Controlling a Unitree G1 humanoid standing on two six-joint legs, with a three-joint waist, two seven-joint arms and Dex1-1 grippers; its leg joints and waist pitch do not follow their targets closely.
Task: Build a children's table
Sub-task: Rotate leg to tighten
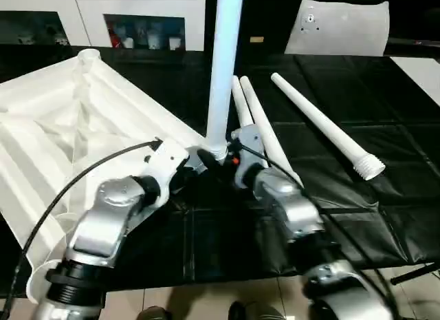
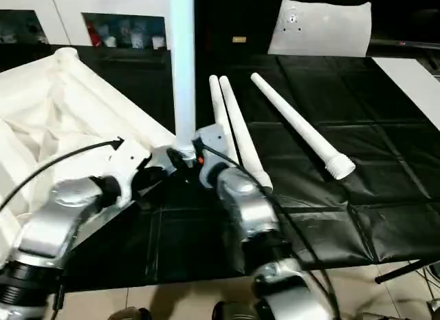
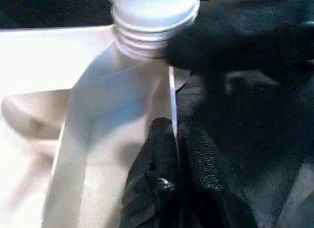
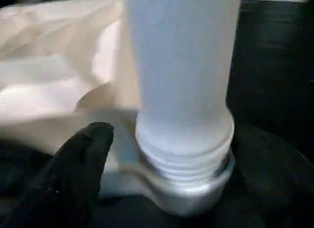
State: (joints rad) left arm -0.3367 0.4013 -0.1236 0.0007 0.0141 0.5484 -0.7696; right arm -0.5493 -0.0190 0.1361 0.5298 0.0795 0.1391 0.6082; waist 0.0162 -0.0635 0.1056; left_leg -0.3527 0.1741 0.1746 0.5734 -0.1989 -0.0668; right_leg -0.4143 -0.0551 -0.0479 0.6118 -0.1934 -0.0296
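Desk, black-covered: white tabletop upside down at left, three loose white legs lying centre-right, white sheet at rear.

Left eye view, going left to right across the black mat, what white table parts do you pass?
Tabletop → upright leg → pair of legs lying side by side → single lying leg.

Upright leg in corner socket
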